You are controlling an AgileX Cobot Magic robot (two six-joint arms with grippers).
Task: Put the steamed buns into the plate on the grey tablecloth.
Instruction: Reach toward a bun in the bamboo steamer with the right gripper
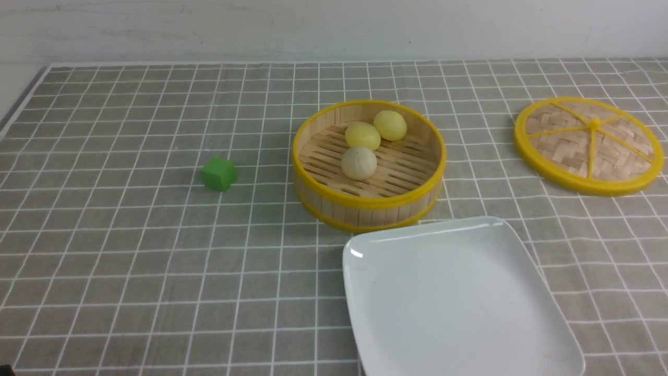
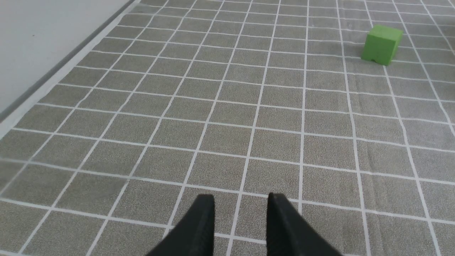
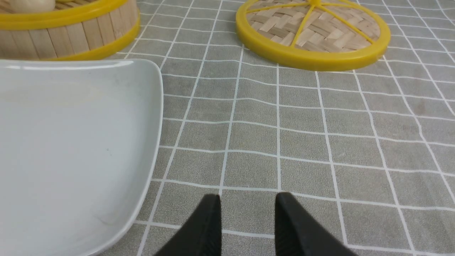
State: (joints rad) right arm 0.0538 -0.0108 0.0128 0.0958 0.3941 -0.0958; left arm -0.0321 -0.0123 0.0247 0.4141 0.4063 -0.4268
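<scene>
**Three steamed buns point(image 1: 362, 136) sit in the open steamer point(image 1: 368, 201)**
Your plate point(image 1: 459, 292) lies just near-right of the steamer on the grey tablecloth point(image 1: 130, 250). The lid point(image 1: 588, 146) rests to the right and a green cube point(image 1: 219, 173) to the left. Left gripper point(image 2: 241, 213) and right gripper point(image 3: 247, 213) hover over cloth, fingers partly apart, gripping nothing.

Of the robot's body only the fingertips show: the left gripper point(image 2: 241, 197) ends in two plain matte black fingers point(image 2: 199, 227), broad at the base and tapering to blunt, flat-cut tips, and the right gripper point(image 3: 247, 197) carries an identical black pair.
</scene>
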